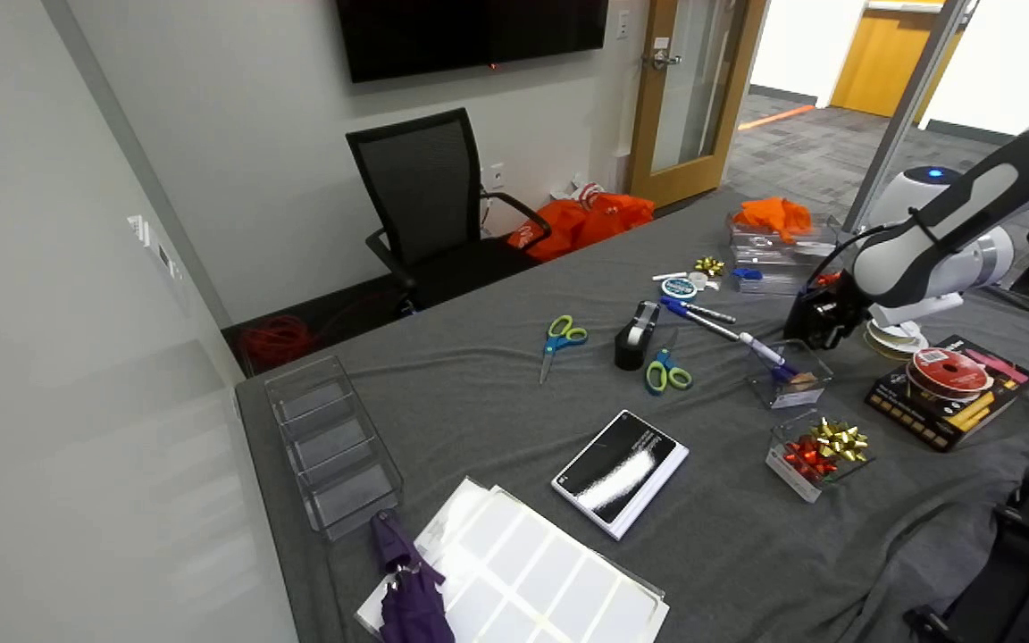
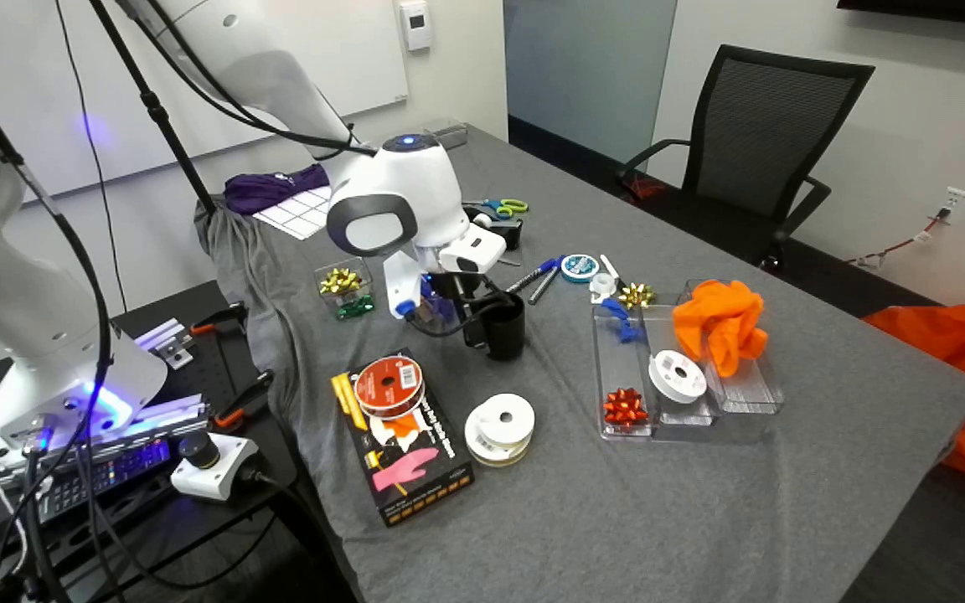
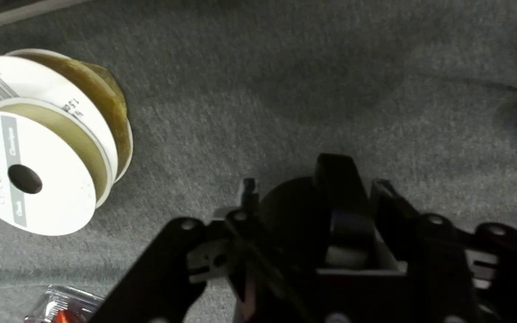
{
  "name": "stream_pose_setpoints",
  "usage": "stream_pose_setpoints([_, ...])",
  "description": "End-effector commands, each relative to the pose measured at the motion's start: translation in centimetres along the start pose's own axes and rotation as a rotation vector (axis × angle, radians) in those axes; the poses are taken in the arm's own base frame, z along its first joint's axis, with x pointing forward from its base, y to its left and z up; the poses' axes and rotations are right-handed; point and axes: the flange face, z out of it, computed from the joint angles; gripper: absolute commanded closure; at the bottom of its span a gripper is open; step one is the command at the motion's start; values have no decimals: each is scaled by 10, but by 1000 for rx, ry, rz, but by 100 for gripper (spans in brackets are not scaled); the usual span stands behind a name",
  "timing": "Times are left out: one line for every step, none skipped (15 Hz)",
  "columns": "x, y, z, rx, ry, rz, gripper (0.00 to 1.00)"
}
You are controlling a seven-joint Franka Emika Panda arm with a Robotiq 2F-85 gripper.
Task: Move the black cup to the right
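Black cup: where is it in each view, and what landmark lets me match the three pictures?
In an exterior view: the black cup at right, mid-height, left of the stacked white ribbon spools.
In an exterior view: the black cup just off centre, above the spools.
Wrist view: the black cup below and right of centre, right of the spools, dark against the gripper.
Shared landmark: the stacked white ribbon spools.

We count one black cup (image 2: 505, 333), one tape dispenser (image 1: 631, 350), two pairs of scissors (image 1: 556, 343), two gold bows (image 1: 839, 440), two red bows (image 2: 625, 408), one green bow (image 2: 356, 306), two small clear boxes (image 1: 796, 397), two compartmented clear trays (image 1: 331, 444), one red ribbon spool (image 1: 950, 371) and one mesh office chair (image 1: 425, 187).
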Motion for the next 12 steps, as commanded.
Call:
stream_pose_setpoints([-3,11,-10,-34,-15,-64,3])
stream_pose_setpoints([-4,13,-13,-39,-22,-74,0])
stream_pose_setpoints([-5,14,-14,-44,-29,-83,0])
stream_pose_setpoints([-6,14,-16,-41,-39,-89,0])
stream_pose_setpoints([-7,14,-19,-36,-47,-93,0])
stream_pose_setpoints([-9,12,-21,-22,-57,-104,0])
stream_pose_setpoints([-11,11,-24,-7,-66,-121,0])
stream_pose_setpoints([-13,8,-27,13,-79,-138,0])
stream_pose_setpoints([-15,6,-30,27,-92,-151,0])
stream_pose_setpoints([-17,4,-35,45,-108,-162,0])
stream_pose_setpoints([-18,2,-41,61,-126,-168,0])
stream_pose_setpoints([-18,1,-51,79,-140,-168,0])
